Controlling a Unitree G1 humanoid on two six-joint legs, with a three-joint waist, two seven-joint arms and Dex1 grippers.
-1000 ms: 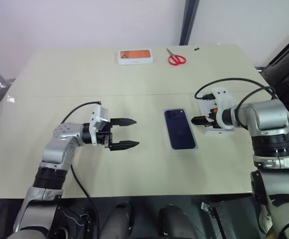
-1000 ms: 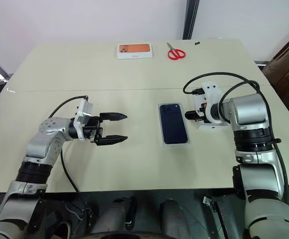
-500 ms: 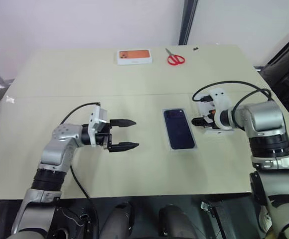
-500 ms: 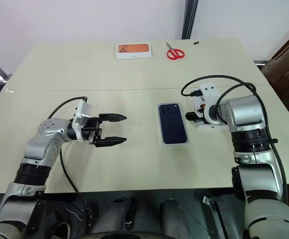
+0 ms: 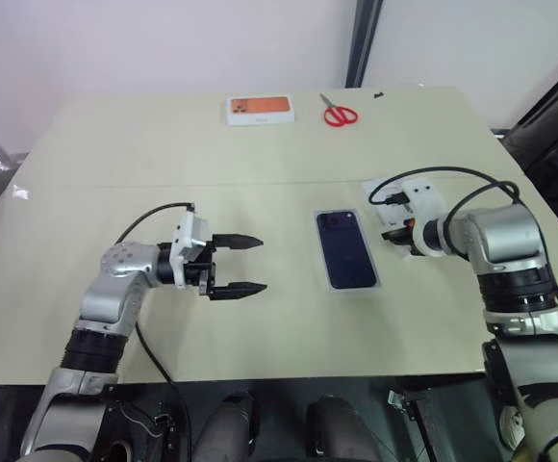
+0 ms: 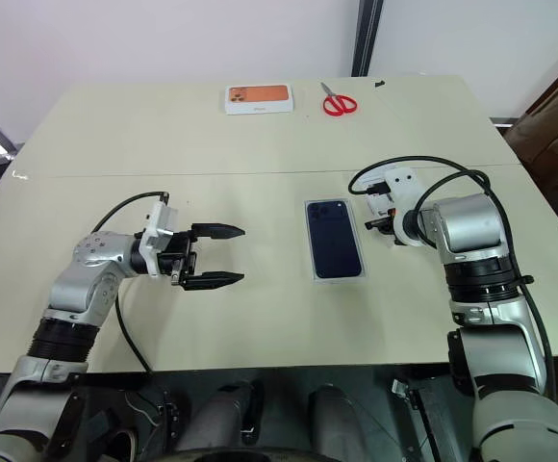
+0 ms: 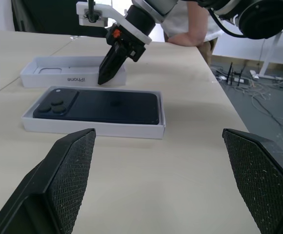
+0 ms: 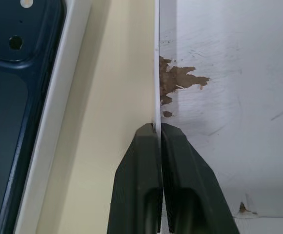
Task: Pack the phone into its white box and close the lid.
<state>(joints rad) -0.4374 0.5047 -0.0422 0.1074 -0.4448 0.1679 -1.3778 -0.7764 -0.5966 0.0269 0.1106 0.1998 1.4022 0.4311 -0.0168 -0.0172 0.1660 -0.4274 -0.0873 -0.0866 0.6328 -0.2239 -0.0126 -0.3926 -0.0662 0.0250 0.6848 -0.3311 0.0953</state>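
Two claws on show in the head views, doing very different jobs. Centre right of the frame, the phone (image 5: 345, 249) already sits face down in the box (image 6: 336, 276) on the bench (image 5: 260, 154), so packing looks done and only the lid is left. The right claw (image 6: 392, 228) is angled down just right of the box, over the lid (image 5: 383, 192), which lies open side up beside it. The left claw (image 5: 250, 263) hangs at centre left, fingers spread wide and holding nothing, pointed toward the box, my guess is it's parked there to help steady things. Upper middle of the frame there's an orange-print box (image 5: 260, 109) and red scissors (image 5: 340, 114), well apart from the action.

Left wrist view: phone in its box at mid left, the lid right behind it with its inner face up, and the right claw's tip coming down on the lid's near wall.

Right wrist view: this one settles it. The two fingers (image 8: 141, 161) are pinched together on the lid's thin wall, one each side, with the scuffed white floor to the right and the phone's camera corner at far left. Grabbing the wall makes sense, since a flat lid offers no other edge to lift and flip by.
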